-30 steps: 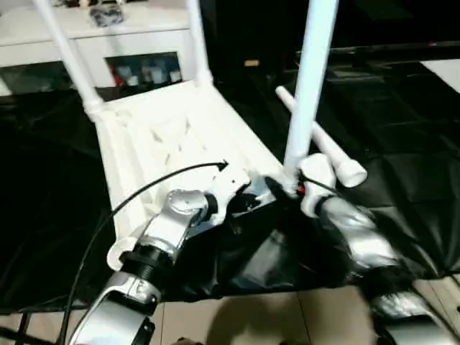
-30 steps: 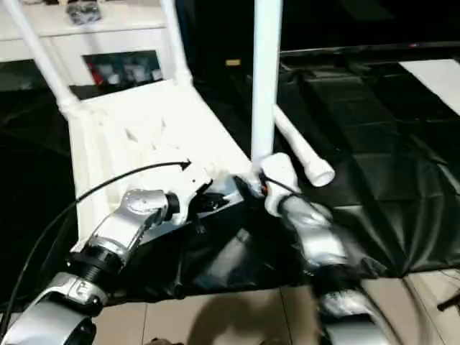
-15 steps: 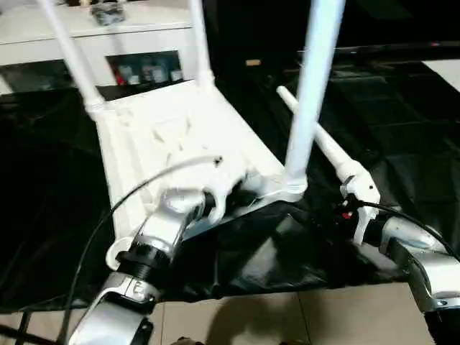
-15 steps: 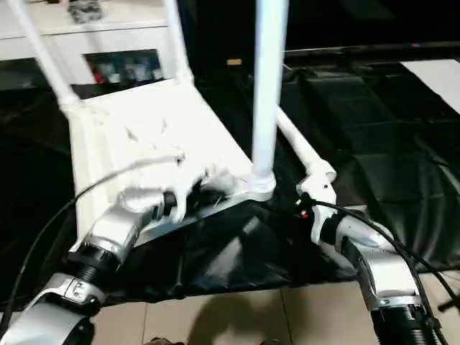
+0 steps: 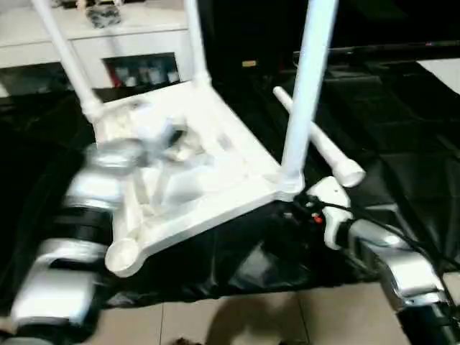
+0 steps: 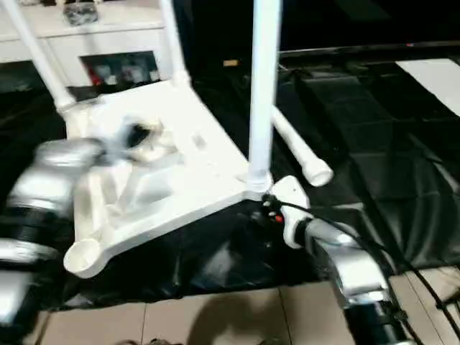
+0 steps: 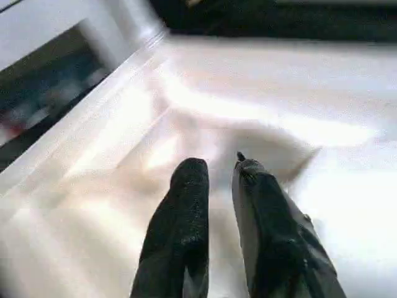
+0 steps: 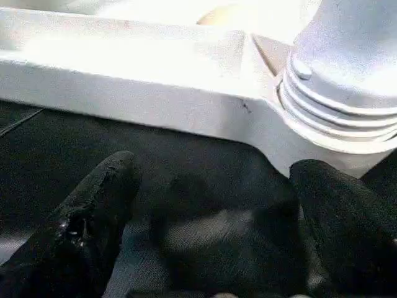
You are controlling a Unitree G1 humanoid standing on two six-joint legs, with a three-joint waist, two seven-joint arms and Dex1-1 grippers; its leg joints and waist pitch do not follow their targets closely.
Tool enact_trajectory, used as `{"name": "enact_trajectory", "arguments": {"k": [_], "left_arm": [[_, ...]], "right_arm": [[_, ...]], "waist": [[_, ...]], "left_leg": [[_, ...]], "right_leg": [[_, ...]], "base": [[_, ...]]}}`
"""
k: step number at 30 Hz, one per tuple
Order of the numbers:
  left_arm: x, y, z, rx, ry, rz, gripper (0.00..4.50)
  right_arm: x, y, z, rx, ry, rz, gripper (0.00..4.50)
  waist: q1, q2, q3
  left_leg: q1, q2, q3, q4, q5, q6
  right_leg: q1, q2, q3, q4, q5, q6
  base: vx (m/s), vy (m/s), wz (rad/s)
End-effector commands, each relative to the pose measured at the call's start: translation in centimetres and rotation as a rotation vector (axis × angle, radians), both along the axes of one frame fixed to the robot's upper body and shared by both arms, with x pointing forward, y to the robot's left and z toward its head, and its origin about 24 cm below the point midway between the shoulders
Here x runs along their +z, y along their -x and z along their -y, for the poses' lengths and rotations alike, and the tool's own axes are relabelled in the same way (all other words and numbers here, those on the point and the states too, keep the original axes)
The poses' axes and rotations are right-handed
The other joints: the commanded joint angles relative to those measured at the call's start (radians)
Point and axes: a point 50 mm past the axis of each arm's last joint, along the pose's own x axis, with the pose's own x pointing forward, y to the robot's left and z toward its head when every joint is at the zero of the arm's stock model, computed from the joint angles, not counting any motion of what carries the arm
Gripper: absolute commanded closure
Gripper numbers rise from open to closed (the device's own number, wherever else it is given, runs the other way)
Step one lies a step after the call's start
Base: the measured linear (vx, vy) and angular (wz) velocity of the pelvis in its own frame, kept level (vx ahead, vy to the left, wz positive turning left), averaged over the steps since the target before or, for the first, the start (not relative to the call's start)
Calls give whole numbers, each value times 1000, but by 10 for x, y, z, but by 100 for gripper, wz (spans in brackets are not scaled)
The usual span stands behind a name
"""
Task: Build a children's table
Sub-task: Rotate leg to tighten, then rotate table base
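three legs (image 5: 307,86) stand in the upturned tabletop (image 5: 215,172); a fourth leg (image 5: 316,144) lies loose. left gripper (image 7: 218,171) narrowly apart, right gripper (image 8: 211,186) wide apart, both empty.

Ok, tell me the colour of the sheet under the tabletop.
Black; the sheet shows best in the left eye view.

The tabletop (image 5: 208,169) and its legs (image 5: 307,86) are plain white, lying on a glossy black sheet (image 5: 402,144). The cabinet (image 5: 129,36) behind is white too. The robot's forearms (image 5: 402,266) are silver, the fingers (image 8: 93,211) black. The floor (image 5: 287,323) is beige tile.
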Motion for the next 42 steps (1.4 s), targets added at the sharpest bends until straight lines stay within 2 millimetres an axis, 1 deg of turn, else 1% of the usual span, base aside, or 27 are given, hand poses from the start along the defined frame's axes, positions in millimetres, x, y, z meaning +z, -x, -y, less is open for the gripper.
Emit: {"name": "enact_trajectory", "arguments": {"k": [1,2,4,5,9,10,14,18,19,20,21,24,25,26,27,28,29,30,31,33,36,37,38,39,40,41,42], "left_arm": [[-2,2,-14,66,-52,-14,404],[-7,7,-28,111,-89,-50,415],[-15,11,-29,89,-103,-102,431],[-20,13,-28,78,-115,-133,449],[-37,21,-29,56,-182,-244,450],[-40,23,-31,54,-207,-270,450],[-47,30,-35,36,-245,-339,450],[-52,38,-36,-10,-265,-420,450],[-57,47,-36,-65,-301,-511,450],[-58,49,-36,-84,-301,-530,450],[-58,50,-36,-90,-299,-535,450],[-59,56,-29,-177,-272,-581,450],[-59,57,-25,-215,-260,-588,450],[-60,59,-20,-250,-238,-599,450],[-60,60,-19,-263,-230,-603,450],[-60,63,-11,-322,-202,-619,450],[-60,71,6,-451,-135,-663,450],[-59,73,12,-495,-116,-671,450],[-58,74,15,-520,-100,-674,450],[-55,76,24,-570,-57,-673,450],[-51,78,41,-653,19,-674,450],[-50,80,47,-683,38,-674,450],[-49,80,50,-694,46,-674,450],[-48,82,56,-717,62,-673,450],[-47,81,62,-734,80,-664,450],[-48,81,65,-737,86,-658,450],[-47,81,67,-744,85,-656,450]], "right_arm": [[3,-4,-2,-12,16,15,46],[3,-8,-5,-31,13,16,54],[4,-10,-7,-37,18,17,58],[4,-12,-9,-36,23,23,80],[4,-18,-14,-36,28,43,110],[4,-20,-16,-37,31,48,124],[5,-26,-20,-36,32,55,162],[5,-31,-24,-18,40,67,185],[3,-38,-29,-19,50,64,199],[2,-40,-31,-17,50,60,208],[2,-41,-32,-15,50,59,220],[0,-45,-37,-1,55,57,243],[-1,-46,-38,6,55,57,250],[-2,-47,-40,11,56,56,259],[-2,-47,-40,13,56,56,269],[-3,-49,-43,24,58,54,279],[-5,-52,-51,46,56,49,288],[-6,-53,-53,54,53,46,296],[-6,-53,-55,59,52,44,304],[-7,-54,-60,72,51,44,323],[-9,-55,-71,106,47,41,339],[-9,-55,-77,121,45,41,358],[-10,-56,-79,127,44,41,358],[-10,-56,-84,143,40,42,364],[-9,-55,-90,163,30,44,370],[-9,-55,-93,171,26,45,392],[-9,-55,-95,179,22,46,392]], "waist": [[-3,-2,-66],[0,-1,-67],[-1,-1,-65],[-1,-1,-65],[3,0,-65],[2,5,-67],[-2,2,-68],[-5,4,-66],[-4,8,-67],[-8,6,-65],[-8,6,-64],[-11,4,-63],[-13,5,-64],[-16,0,-63],[-14,3,-65],[-16,2,-66],[-18,2,-66],[-23,2,-64],[-24,5,-62],[-25,2,-64],[-28,-1,-68],[-29,-6,-68],[-33,-5,-66],[-35,-10,-67],[-37,-6,-65],[-41,-9,-65],[-43,-9,-66]], "left_leg": [[20,35,-28,-68,-215,31],[24,37,-29,-68,-221,24],[23,36,-27,-69,-228,18],[22,35,-27,-69,-231,17],[23,37,-28,-70,-237,11],[23,37,-28,-69,-236,9],[22,36,-28,-68,-227,10],[25,37,-28,-69,-244,7],[25,39,-30,-70,-240,4],[22,39,-30,-73,-245,1],[25,38,-28,-71,-255,-3],[26,38,-28,-72,-266,-5],[23,38,-29,-72,-262,-6],[23,37,-28,-72,-265,-4],[25,38,-29,-72,-263,-6],[25,39,-29,-71,-259,-4],[23,39,-29,-70,-255,-3],[21,39,-29,-72,-260,-2],[26,38,-25,-70,-273,-1],[23,38,-26,-71,-257,1],[20,37,-24,-66,-204,17],[19,36,-24,-65,-197,23],[18,35,-23,-65,-198,28],[18,36,-22,-64,-198,30],[17,36,-24,-65,-201,30],[19,37,-24,-65,-205,31],[18,36,-23,-64,-206,32]], "right_leg": [[47,-49,42,-69,-221,-168],[47,-52,43,-68,-219,-174],[46,-53,45,-68,-228,-179],[46,-54,45,-70,-234,-179],[45,-56,47,-70,-241,-179],[45,-57,47,-67,-235,-182],[49,-57,47,-64,-192,-197],[46,-59,49,-66,-220,-203],[46,-60,49,-62,-212,-207],[48,-60,48,-62,-211,-215],[45,-59,48,-63,-218,-218],[46,-60,50,-65,-228,-218],[48,-60,50,-61,-218,-221],[48,-59,50,-63,-220,-222],[49,-62,50,-60,-215,-226],[49,-64,50,-58,-211,-231],[50,-66,51,-58,-206,-242],[50,-63,50,-58,-214,-245],[45,-60,51,-61,-227,-246],[50,-59,50,-58,-211,-243],[55,-58,51,-49,-147,-261],[56,-59,50,-48,-145,-265],[56,-59,49,-51,-154,-267],[57,-60,50,-51,-159,-267],[57,-61,49,-52,-173,-266],[56,-58,49,-52,-180,-264],[56,-58,49,-53,-180,-264]], "base": [[0,0,0],[0,0,0],[0,0,0],[0,0,0],[0,0,0],[0,0,0],[0,0,0],[0,0,0],[0,0,0],[0,0,0],[0,0,0],[0,0,0],[0,0,0],[0,0,0],[0,0,0],[0,0,0],[0,0,0],[0,0,0],[0,0,0],[0,0,0],[0,0,0],[0,0,0],[0,0,0],[0,0,0],[0,0,0],[0,0,0],[0,0,0]]}}
